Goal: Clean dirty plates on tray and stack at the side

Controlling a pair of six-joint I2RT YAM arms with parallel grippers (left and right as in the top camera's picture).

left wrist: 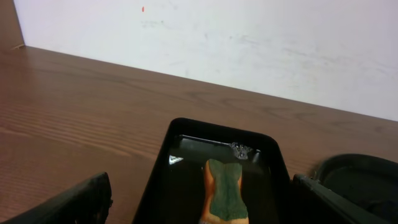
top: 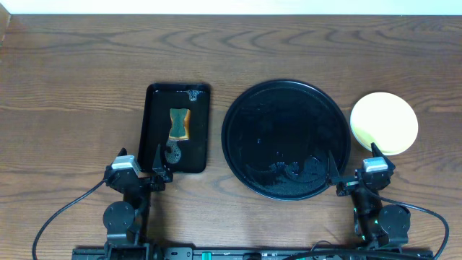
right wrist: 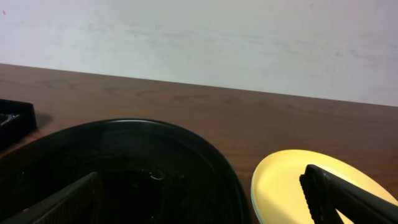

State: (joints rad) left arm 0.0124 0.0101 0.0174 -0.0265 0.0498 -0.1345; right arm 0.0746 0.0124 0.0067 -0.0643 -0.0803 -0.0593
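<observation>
Two open grippers sit at the near side of the brown wooden table in the overhead view, neither holding anything. The large round glossy black tray with its raised rim lies in the middle, and no plate rests on it. Just right of that tray, close beside its rim and on the bare wood, sits a small round pale yellow plate; whether other plates lie under it cannot be told. Left of the round tray is a smaller rectangular black tray with a yellow-and-green sponge lying in it. The left gripper stands at the rectangular tray's near left corner, one finger reaching over its edge. The right gripper stands at the round tray's near right edge, between it and the plate.

From the left wrist, the left gripper has its fingers spread wide at the bottom corners, nothing between them. The rectangular tray and sponge lie ahead, the round tray to the right.

From the right wrist, the right gripper is equally wide, its fingers empty. The round tray fills the lower left, the yellow plate sits just right of it, and a corner of the rectangular tray shows far left.
</observation>
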